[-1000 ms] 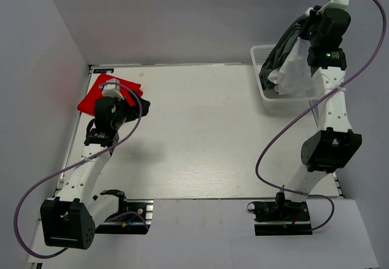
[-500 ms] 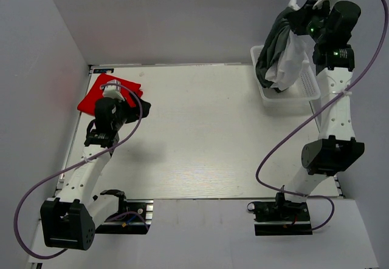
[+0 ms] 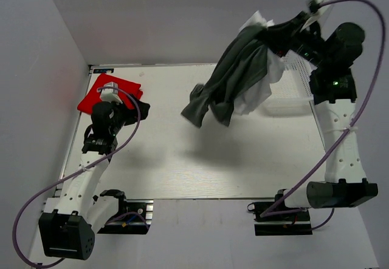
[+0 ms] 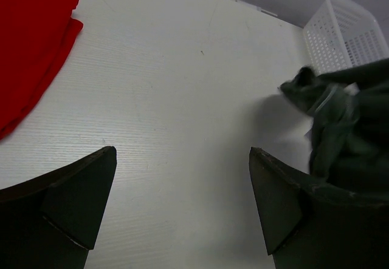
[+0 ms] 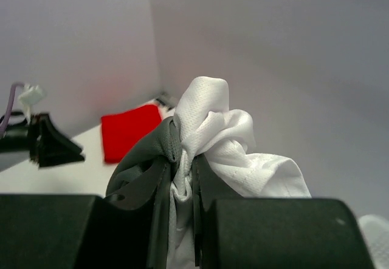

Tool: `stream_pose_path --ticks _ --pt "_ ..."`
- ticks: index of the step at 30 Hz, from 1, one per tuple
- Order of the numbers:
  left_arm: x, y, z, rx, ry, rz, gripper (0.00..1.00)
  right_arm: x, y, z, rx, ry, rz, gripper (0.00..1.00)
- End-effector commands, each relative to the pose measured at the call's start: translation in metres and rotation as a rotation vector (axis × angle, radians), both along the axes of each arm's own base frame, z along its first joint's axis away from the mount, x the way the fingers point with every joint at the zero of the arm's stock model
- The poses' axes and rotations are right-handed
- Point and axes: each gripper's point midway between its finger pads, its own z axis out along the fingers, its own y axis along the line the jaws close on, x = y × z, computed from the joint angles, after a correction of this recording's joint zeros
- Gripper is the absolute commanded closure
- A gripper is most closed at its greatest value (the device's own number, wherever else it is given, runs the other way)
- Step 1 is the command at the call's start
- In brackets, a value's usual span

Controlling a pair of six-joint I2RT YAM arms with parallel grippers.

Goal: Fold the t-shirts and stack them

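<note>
My right gripper [image 3: 275,36] [image 5: 182,187] is shut on a bunch of two t-shirts, held high. The dark grey t-shirt [image 3: 234,74] [image 5: 143,163] hangs down to the left over the back of the table. Bunched with it is the white t-shirt [image 3: 260,96] [image 5: 228,138], which pokes out above the fingers. The red t-shirt [image 3: 96,95] [image 4: 30,44] [image 5: 130,132] lies folded flat at the table's back left corner. My left gripper [image 3: 134,107] [image 4: 182,202] is open and empty just right of it, well above bare table. In the left wrist view the dark grey t-shirt [image 4: 346,129] hangs at the right.
A white plastic mesh basket [image 3: 290,106] [image 4: 346,32] stands at the table's back right, below my right arm. Grey walls close in the left, back and right sides. The hanging cloth casts a shadow on the table's middle.
My right arm has lifted the grey and white bunch out of the basket and swung it left over the table. The left arm has shifted slightly.
</note>
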Motion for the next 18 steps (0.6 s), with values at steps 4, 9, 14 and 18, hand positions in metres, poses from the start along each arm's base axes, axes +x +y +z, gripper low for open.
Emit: stream_pose_path --ticks 4,9,14,18 --pt "-0.009 0.001 0.002 -0.03 0.007 0.014 0.0 0.016 0.052 -0.1 -0.089 0.123 0.062 1.0" --pt "-0.01 0.002 -0.004 -0.043 0.029 0.029 0.0 0.032 0.098 -0.229 -0.162 0.419 0.06 1.0" --pt "-0.009 0.002 -0.013 -0.039 0.06 0.029 0.0 0.035 0.114 -0.368 -0.338 0.76 -0.034 0.7" --pt "-0.009 0.001 -0.018 -0.041 0.07 0.021 0.0 0.037 0.113 -0.409 -0.412 0.866 -0.12 0.1"
